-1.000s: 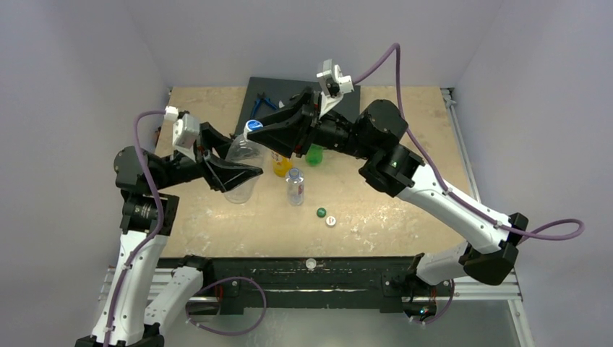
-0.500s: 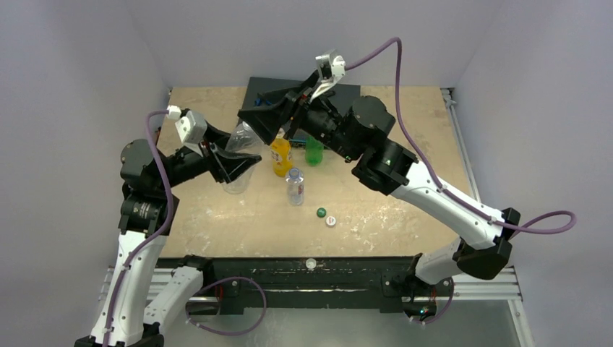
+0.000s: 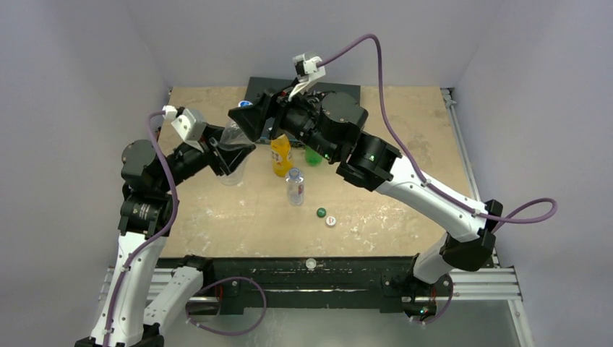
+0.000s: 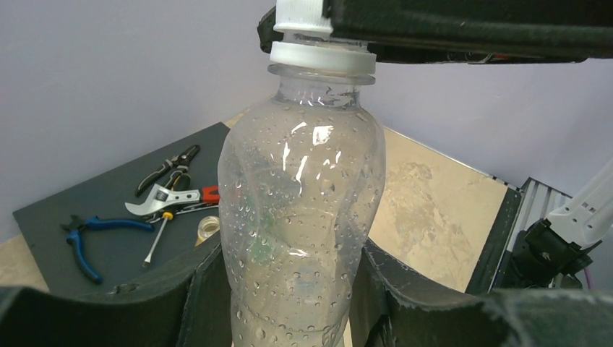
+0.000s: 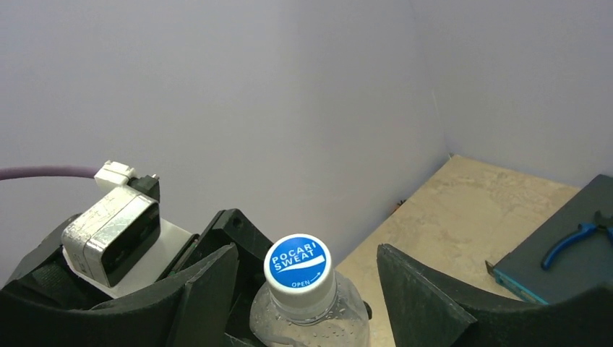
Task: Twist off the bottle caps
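The blue cap point(image 5: 298, 264) sits on the big clear bottle point(image 4: 300, 217), upper left of centre in the overhead view. My right pincer point(image 5: 305, 253) straddles that cap, spread wide, with a gap on each side. My left pincer point(image 4: 289, 253) is clamped on the bottle's body. Lower right of them, a green cap point(image 3: 320, 212) and a white cap point(image 3: 330, 221) lie loose on the tabletop point(image 3: 405, 210).

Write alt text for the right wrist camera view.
A blue Pocari Sweat cap on a clear bottle sits centred between the right end effector's two black fingers, which stand open and clear of it. Behind are the left arm's wrist camera, a lavender wall, and blue-handled pliers on a dark mat at right.
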You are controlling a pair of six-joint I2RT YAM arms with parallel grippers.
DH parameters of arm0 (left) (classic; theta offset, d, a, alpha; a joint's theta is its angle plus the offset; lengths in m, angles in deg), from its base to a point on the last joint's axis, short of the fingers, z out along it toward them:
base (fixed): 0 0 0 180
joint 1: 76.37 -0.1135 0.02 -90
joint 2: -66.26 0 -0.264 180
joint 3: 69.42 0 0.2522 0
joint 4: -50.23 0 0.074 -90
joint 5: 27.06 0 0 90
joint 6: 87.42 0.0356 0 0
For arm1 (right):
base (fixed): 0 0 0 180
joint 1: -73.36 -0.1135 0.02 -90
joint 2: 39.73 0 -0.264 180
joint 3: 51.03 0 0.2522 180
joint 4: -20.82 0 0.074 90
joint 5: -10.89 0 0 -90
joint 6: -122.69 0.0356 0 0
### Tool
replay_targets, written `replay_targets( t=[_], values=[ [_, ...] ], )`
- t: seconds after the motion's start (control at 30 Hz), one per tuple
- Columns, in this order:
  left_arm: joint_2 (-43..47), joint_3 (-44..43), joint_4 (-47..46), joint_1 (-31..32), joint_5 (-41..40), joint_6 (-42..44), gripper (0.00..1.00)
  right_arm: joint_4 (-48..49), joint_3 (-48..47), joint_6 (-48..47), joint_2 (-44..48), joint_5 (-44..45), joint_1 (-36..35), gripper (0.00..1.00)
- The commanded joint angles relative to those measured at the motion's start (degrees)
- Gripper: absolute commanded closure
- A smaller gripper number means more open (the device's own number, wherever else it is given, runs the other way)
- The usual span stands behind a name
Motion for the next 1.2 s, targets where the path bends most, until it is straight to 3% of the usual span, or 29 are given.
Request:
replay_targets(
  t=[0.0, 0.1, 0.53, 0.7, 0.87, 1.07, 1.13, 1.17],
  values=[
    [-0.1, 0.0, 0.2, -0.1, -2.9, 1.5, 1.00, -0.1, -3.6, 0.1, -0.5, 1.7, -0.7, 0.30],
    [-0.5, 0.0, 0.5, -0.1, -2.5, 0.7, 1.00, -0.3, -4.5, 0.2, -1.0, 1.9, -0.9, 0.37],
    [-0.2, 0.7, -0.9, -0.1, 1.1, 0.1, 1.00, -1.7, -5.1, -0.7, -0.9, -1.6, -0.8, 0.86],
    [-1.2, -0.2, -3.6, -0.1, 9.2, -3.8, 1.00, -0.3, -2.6, -4.6, 1.8, -9.0, 0.1, 0.84],
    [-1.6, 2.8, -14.5, -0.1, 20.0, -16.9, 1.00, 9.6, 5.8, -5.5, 6.9, -27.1, 2.9, 0.83],
    [-1.3, 2.5, -16.3, -0.1, 24.1, -18.5, 1.00, 18.1, 11.1, -2.3, 9.3, -38.2, 6.3, 0.81],
    [-1.4, 2.3, -16.3, -0.1, 24.7, -18.5, 1.00, 18.1, 11.4, -2.3, 9.3, -38.3, 6.3, 0.74],
    [-1.5, 2.3, -16.2, -0.1, 24.7, -18.5, 1.00, 17.8, 11.4, -2.4, 9.3, -37.9, 6.4, 0.65]
  ],
)
